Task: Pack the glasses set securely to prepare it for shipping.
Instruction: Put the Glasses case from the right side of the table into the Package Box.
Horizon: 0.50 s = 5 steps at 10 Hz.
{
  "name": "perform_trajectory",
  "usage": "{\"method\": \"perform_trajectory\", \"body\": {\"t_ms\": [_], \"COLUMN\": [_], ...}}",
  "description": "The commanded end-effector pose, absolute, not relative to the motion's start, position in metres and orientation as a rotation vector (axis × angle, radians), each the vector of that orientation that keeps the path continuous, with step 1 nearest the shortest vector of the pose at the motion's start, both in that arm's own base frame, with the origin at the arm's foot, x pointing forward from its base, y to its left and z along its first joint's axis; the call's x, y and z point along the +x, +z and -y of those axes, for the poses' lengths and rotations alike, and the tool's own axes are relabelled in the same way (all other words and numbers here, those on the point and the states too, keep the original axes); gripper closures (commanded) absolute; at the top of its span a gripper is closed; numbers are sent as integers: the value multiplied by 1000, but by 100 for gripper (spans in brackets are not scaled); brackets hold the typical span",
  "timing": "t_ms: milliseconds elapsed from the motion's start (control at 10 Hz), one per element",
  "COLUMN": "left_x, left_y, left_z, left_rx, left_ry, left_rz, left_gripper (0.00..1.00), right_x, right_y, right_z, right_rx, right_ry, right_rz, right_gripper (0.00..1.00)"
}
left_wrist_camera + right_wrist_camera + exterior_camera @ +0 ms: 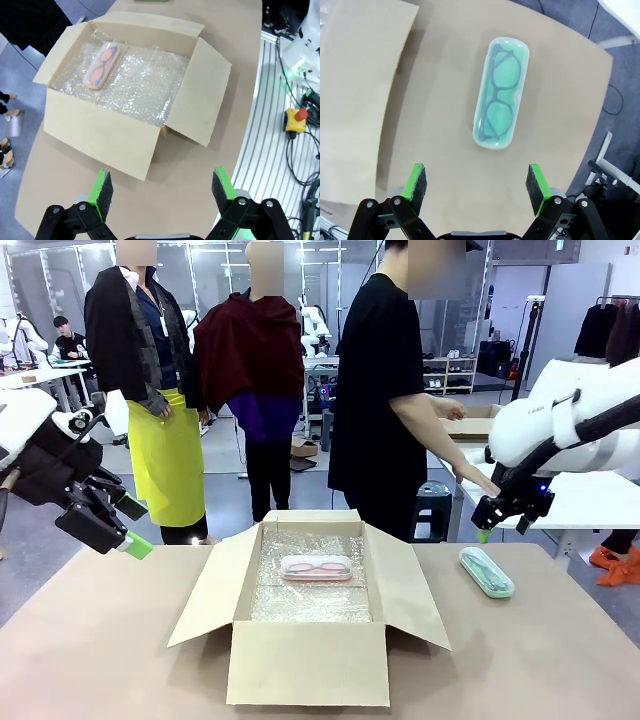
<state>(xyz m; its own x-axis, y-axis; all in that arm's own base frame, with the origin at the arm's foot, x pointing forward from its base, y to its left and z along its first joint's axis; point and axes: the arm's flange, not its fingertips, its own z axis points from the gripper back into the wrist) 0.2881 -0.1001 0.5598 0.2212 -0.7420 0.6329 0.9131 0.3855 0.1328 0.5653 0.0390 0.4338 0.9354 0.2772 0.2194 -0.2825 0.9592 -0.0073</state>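
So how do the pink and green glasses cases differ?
The pink case lies on bubble wrap inside the open cardboard box; the green case sits outside on the bare table. Front-on, the pink case lies crosswise, the green case slanted. Both are clear, oblong, holding glasses.

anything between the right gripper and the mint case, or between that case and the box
Nothing visible blocks the grasp: the right gripper hovers, jaws open, over the mint case. Toward the box, only its spread right flap lies between, so the case would likely go over it.

Matt cardbd box (308, 665), crinkly bubble wrap (135, 85), glossy plastic mint case (501, 92).
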Motion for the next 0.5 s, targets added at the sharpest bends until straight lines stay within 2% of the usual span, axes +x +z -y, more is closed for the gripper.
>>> {"method": "perform_trajectory", "body": {"t_ms": [0, 400], "left_x": [288, 288], "left_y": [561, 561], "left_z": [100, 100], "left_rx": [-311, -311], "left_ry": [-1162, -1162], "left_rz": [698, 698], "left_gripper": [0, 0], "right_x": [590, 620], "right_y": [411, 355], "right_z": [-39, -35], "right_rx": [22, 44], "right_ry": [240, 197], "right_rz": [192, 166], "right_gripper": [0, 0]}}
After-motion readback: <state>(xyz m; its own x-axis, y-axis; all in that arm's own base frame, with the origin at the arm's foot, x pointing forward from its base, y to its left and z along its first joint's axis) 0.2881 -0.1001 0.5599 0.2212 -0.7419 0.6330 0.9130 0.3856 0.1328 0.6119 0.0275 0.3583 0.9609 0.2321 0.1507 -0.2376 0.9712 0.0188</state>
